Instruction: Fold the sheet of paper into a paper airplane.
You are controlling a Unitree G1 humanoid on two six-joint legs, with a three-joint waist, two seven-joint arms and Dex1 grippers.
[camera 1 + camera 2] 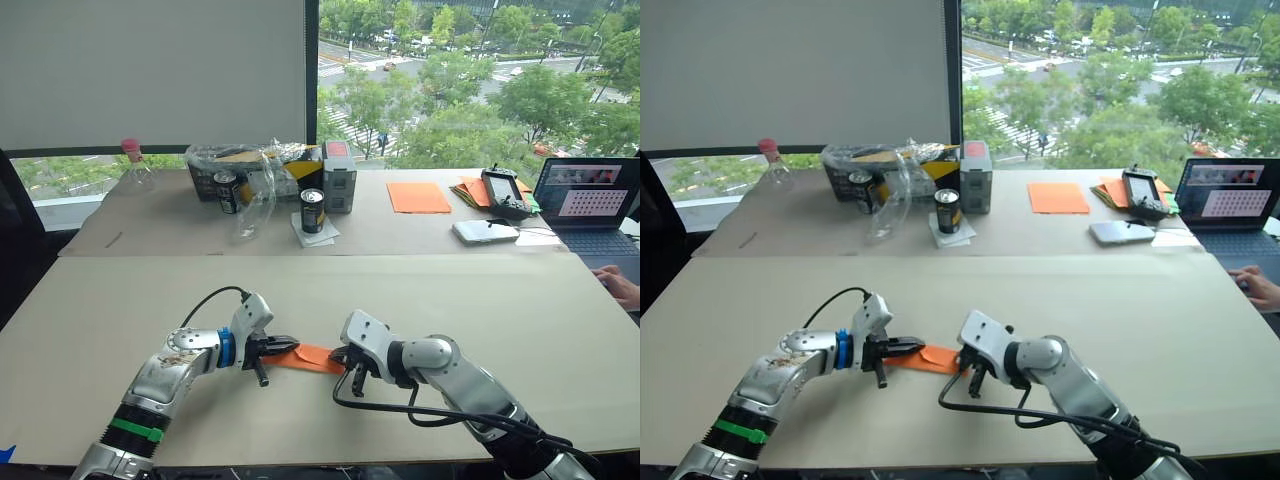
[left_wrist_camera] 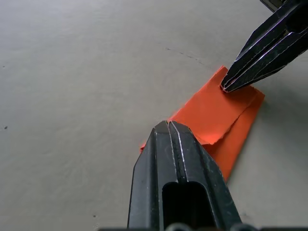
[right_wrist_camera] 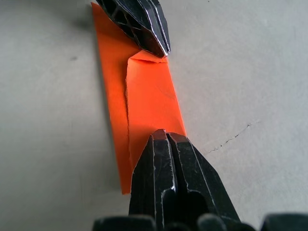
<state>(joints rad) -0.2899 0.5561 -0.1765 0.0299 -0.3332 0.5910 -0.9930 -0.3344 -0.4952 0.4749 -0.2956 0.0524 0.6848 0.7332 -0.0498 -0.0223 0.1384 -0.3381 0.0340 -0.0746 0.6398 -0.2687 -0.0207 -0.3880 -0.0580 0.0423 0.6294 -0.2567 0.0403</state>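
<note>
The folded orange paper lies flat on the surface, its long axis running straight between the two hands. The left hand and right hand, fingers pressed together, each pin one end.

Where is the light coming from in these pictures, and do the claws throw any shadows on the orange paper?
Eye views: daylight from the window behind the table, evenly lit. Left wrist view: soft grey shadow on the table beside the folded sheet of paper, under the right claw. Right wrist view: faint dark patch near the left claw; the paper stays bright.
</note>
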